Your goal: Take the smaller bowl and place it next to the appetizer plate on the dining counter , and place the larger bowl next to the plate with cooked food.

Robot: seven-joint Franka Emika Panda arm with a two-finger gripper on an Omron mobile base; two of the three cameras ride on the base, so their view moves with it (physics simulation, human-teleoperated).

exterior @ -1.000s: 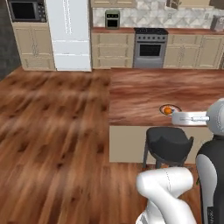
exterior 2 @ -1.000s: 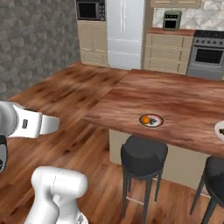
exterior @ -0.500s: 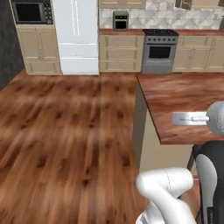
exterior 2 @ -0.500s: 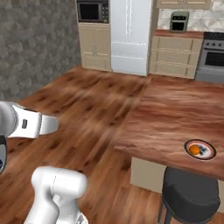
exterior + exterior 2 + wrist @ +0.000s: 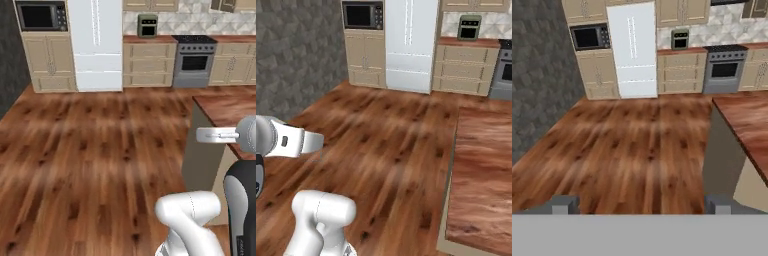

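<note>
The dining counter (image 5: 231,107) with its glossy reddish-brown top runs along the right edge of the left base view. Its near corner lies at the lower right of the right base view (image 5: 482,165) and at the right of the hand view (image 5: 746,116). My gripper (image 5: 641,204) is open, its two fingertips (image 5: 564,203) far apart with nothing between them, looking over bare wood floor toward the back wall. The smaller bowl, the larger bowl, the appetizer plate and the plate with cooked food are out of view.
A white fridge (image 5: 95,45) stands at the back, with a built-in microwave (image 5: 40,16) to its left and a steel stove (image 5: 194,62) to its right. Beige cabinets line that wall. A dark stone wall (image 5: 296,55) closes the left side. Wood floor (image 5: 100,150) spreads ahead.
The whole picture has swung, so the camera moved: the counter slid to the right edge, and the plate with orange food and the black stools left the views. The gripper stayed open.
</note>
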